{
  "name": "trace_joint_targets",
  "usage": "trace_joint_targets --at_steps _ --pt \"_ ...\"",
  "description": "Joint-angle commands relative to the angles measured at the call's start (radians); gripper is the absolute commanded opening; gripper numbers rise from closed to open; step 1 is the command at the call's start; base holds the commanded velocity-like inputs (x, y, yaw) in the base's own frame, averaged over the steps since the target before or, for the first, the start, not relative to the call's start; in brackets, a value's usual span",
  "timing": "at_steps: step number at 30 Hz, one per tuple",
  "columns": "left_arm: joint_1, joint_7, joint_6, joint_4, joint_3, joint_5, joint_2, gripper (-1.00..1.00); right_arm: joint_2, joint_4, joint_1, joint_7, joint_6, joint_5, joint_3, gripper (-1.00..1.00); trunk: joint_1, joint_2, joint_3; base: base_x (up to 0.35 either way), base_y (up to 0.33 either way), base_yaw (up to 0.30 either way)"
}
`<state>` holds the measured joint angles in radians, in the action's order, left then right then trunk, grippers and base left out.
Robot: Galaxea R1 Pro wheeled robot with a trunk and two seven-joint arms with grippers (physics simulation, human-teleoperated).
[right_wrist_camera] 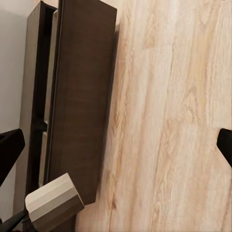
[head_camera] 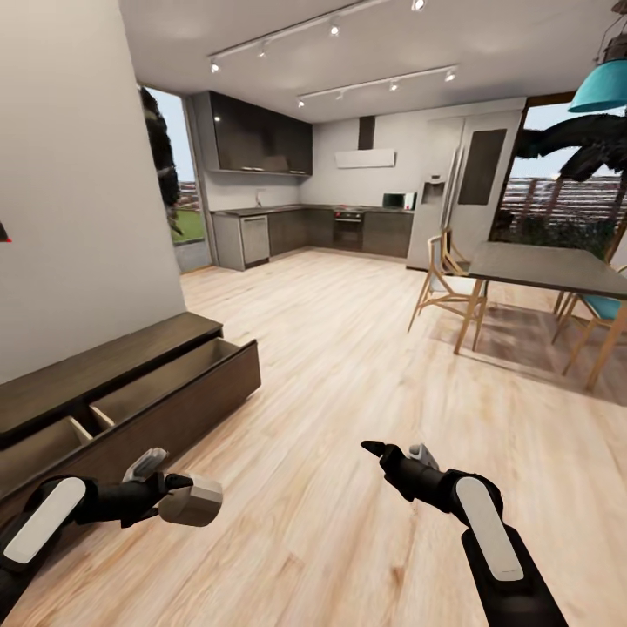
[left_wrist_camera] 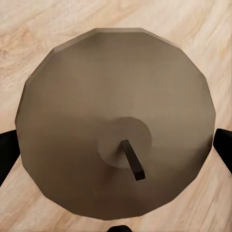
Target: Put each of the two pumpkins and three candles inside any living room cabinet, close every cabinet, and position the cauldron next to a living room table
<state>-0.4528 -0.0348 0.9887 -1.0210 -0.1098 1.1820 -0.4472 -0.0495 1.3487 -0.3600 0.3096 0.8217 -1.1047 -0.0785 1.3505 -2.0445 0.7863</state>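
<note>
Left claw (head_camera: 174, 488), closed around a candle (head_camera: 193, 501), a stubby beige-grey cylinder held just outside the dark front of the cabinet (head_camera: 165, 396), above the wood floor (head_camera: 348, 366). The cabinet's long drawer stands pulled out, its pale compartments open upward beside the wall (head_camera: 70, 174). Right claw (head_camera: 396, 453), fingers spread and holding nothing, hangs over bare floor, well apart from the cabinet.

Step in hand, as judged: carrying the candle to the drawer. Done well, the left claw rises over the drawer front before moving inward, then lowers the candle upright into a compartment before releasing, so the candle neither strikes the front nor topples.

The left wrist view gives the candle's top face and dark wick (left_wrist_camera: 133, 159), with a dark fingertip (left_wrist_camera: 7, 154) at either side. The right wrist view shows the candle (right_wrist_camera: 53, 203) side-on beside the drawer front (right_wrist_camera: 82, 96). The head view adds the dining table (head_camera: 549, 266) and kitchen beyond.
</note>
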Motion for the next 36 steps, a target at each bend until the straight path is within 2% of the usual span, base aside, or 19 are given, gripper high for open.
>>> trace_joint_targets --at_steps 1,22,29,36 --pt "-0.001 -0.004 0.001 -0.001 -0.002 0.012 -0.001 -1.0 -0.001 0.001 -0.001 0.009 0.004 -0.011 -0.002 1.0 0.0 0.0 0.0 0.275 -0.182 0.24" --pt "-0.001 -0.005 0.001 0.001 -0.003 0.012 -0.001 -1.0 -0.001 0.002 -0.001 0.008 0.004 -0.012 -0.002 1.0 0.0 0.0 -0.014 0.272 -0.188 0.238" --pt "-0.001 -0.005 0.001 0.001 -0.004 0.011 0.0 -1.0 0.0 0.001 -0.001 0.009 0.003 -0.011 -0.001 1.0 0.0 0.0 -0.015 0.273 -0.169 0.033" --pt "-0.001 -0.005 0.001 0.001 -0.004 0.011 0.0 -1.0 -0.001 0.0 -0.001 0.009 0.004 -0.011 -0.001 1.0 0.0 0.0 -0.015 0.31 -0.023 0.001"
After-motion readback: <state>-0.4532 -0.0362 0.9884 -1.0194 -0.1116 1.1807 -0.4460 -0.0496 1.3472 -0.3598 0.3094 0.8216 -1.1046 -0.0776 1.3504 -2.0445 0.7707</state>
